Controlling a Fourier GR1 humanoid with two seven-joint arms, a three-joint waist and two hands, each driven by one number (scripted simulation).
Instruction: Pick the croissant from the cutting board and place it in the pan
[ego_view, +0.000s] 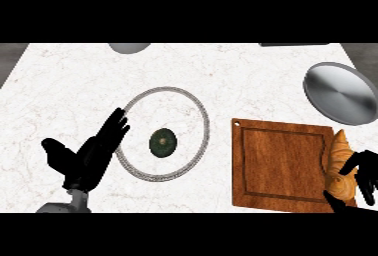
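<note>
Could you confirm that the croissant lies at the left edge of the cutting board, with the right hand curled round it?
Not quite: the head view shows the croissant at the right edge of the cutting board, not the left. The right hand does curl round it there.

A round plate (179, 114) (dark green fruit or vegetable on it) lies on the marble counter (59, 80).
</note>
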